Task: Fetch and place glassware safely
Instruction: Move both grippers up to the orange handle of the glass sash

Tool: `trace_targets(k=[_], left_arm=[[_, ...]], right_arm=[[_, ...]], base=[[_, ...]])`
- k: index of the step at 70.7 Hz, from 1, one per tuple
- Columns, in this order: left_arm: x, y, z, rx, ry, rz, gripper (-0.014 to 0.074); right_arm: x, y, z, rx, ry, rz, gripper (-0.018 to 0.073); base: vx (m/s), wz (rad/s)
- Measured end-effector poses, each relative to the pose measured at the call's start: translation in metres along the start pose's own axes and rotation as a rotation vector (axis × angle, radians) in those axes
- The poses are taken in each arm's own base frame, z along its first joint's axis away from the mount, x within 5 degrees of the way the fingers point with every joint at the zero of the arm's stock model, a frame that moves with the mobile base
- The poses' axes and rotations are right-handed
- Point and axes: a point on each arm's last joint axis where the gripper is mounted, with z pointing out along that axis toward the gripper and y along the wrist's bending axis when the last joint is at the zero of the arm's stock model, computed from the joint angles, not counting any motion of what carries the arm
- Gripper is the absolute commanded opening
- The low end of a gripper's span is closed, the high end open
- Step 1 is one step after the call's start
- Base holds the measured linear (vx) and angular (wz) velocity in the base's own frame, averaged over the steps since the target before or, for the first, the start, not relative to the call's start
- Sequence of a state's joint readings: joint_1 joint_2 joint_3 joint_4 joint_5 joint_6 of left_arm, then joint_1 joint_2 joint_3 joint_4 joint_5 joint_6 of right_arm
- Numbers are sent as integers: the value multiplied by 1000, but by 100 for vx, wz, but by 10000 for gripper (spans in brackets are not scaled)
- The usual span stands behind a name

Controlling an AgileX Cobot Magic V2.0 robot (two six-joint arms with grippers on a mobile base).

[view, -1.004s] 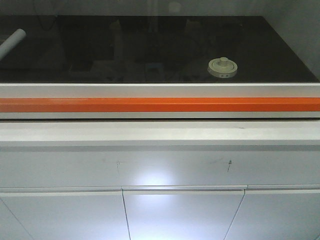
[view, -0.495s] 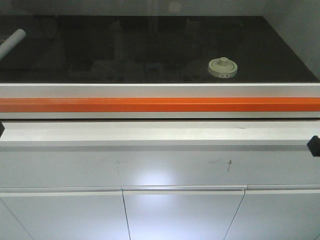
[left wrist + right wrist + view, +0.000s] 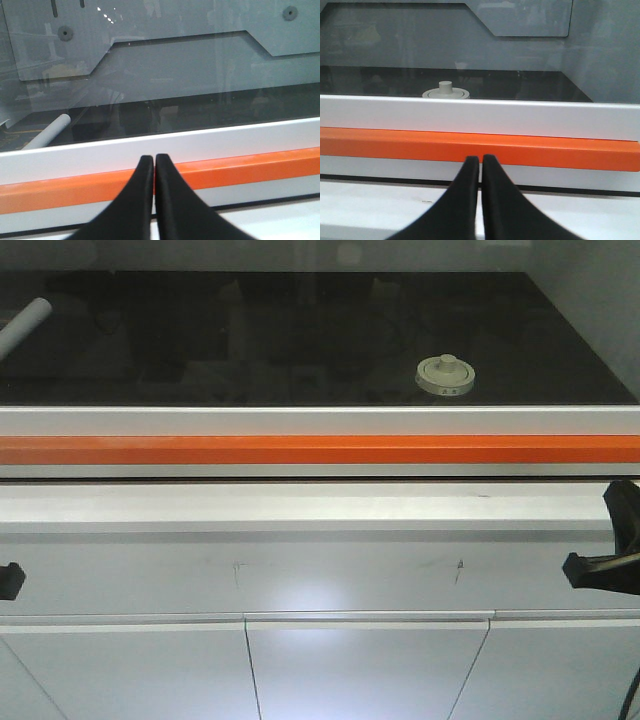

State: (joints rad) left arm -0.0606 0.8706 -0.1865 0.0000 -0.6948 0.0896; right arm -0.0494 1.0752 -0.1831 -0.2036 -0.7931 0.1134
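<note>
Upright, the jar (image 3: 445,375) stands on black worktop (image 3: 250,340) behind an orange rail (image 3: 300,449)

jar (image 3: 445,90) body behind rail (image 3: 545,119), pipe (image 3: 22,325) cropped

Left tool (image 3: 153,160) and right tool (image 3: 480,161), both closed.

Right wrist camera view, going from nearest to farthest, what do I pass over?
right gripper with jaws together → white ledge → orange strip → white rail → cream jar lid → grey back panel
</note>
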Motion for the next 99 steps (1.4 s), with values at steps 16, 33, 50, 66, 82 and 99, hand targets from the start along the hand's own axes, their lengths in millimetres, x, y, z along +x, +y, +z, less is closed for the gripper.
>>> trace_targets(k=[16,33,50,66,82,99], left_arm=[[-1,0,0,-1,-7,0,-7],[-1,0,0,-1,-8,0,-7],[-1,0,0,-1,-9,0,-7],[-1,0,0,-1,-9,0,-7],[-1,0,0,3,-9,5,-7],[-1,0,0,4,-9,5,-7]], right_arm=[[29,0,22,-28,56,3,-1],[54,-1,37,-31,90,-10,-1],[68,-5,51,-14,144,-6,-1],[65,-8,71,-13,113,-17,-1],[67,-11,92,-13,96,-20,-1],[77,-13,112,-13,107,-18,-1]], base=[[0,0],[0,0],[0,0],[0,0],[0,0],[0,0]])
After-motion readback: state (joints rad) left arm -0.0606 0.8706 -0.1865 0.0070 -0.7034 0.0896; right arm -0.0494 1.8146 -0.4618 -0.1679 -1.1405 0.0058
